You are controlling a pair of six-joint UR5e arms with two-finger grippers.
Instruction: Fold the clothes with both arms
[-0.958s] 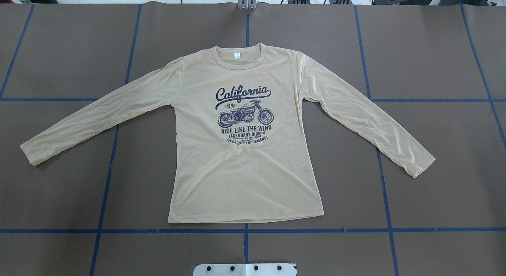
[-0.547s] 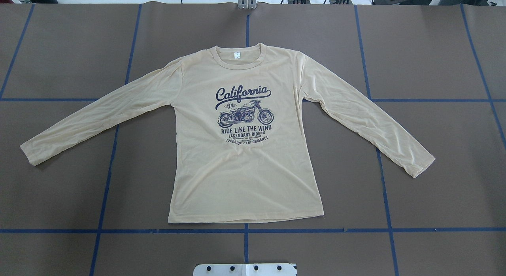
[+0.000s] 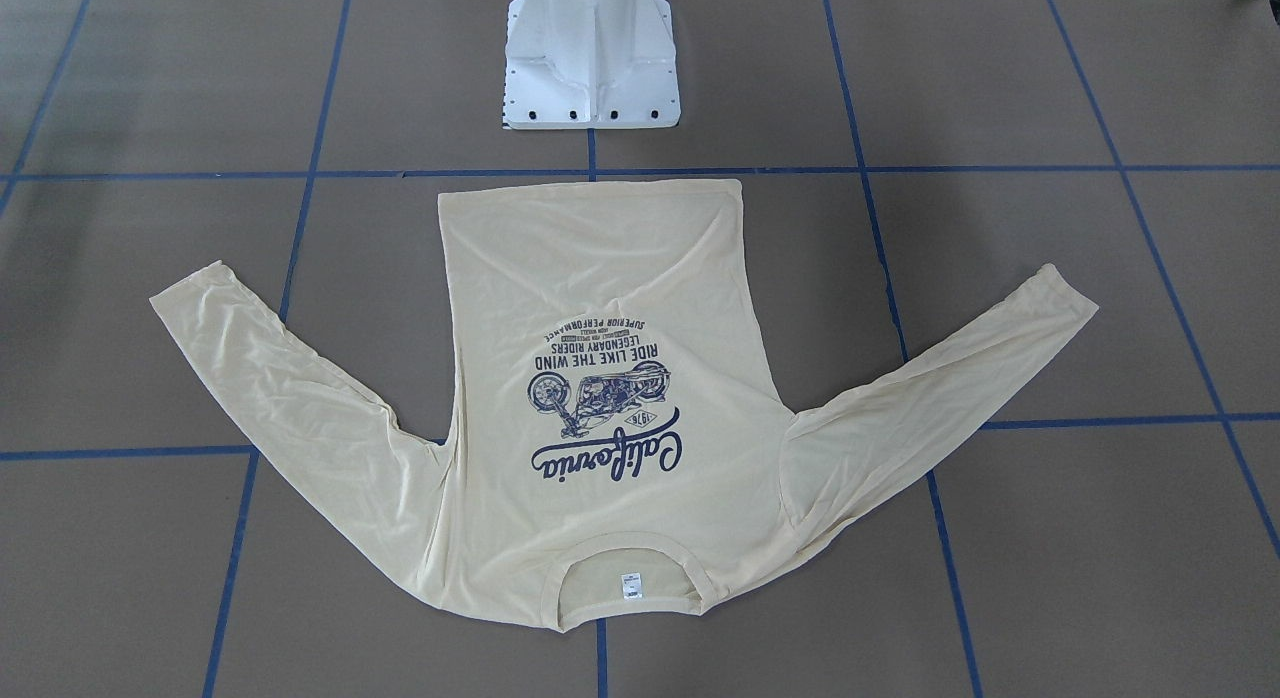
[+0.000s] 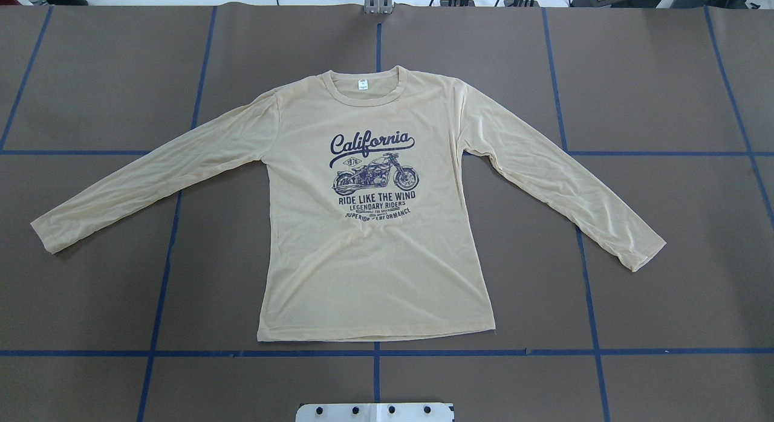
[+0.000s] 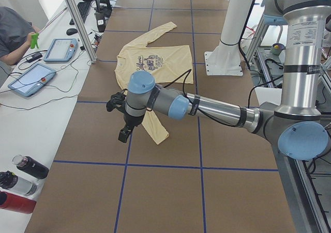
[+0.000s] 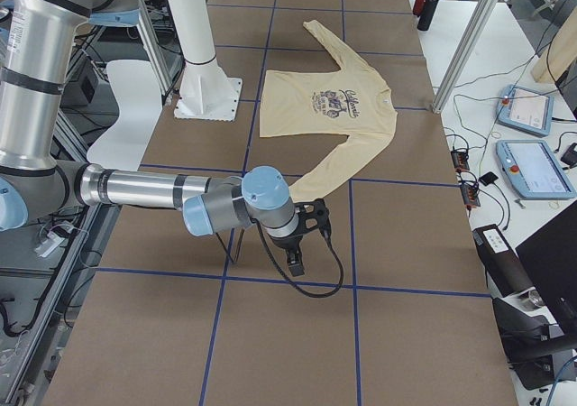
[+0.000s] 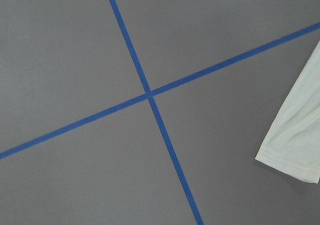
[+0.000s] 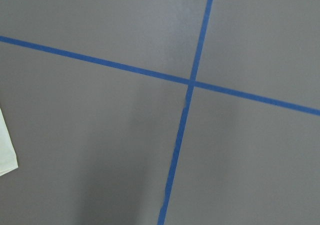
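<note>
- The shirt (image 4: pixel 375 271) lies flat: thin, soft and light, I judge.
- Best hold: the cuffs (image 4: pixel 48 237), outermost from its collar (image 4: pixel 366 100).
- My left claw (image 5: pixel 123 135) and right claw (image 6: pixel 296 266): width I cannot tell.

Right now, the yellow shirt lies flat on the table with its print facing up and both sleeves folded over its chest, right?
Not quite. The shirt does lie flat on the table with its print facing up, but both sleeves are spread out to the sides, not folded over its chest. The overhead exterior view shows this.
</note>
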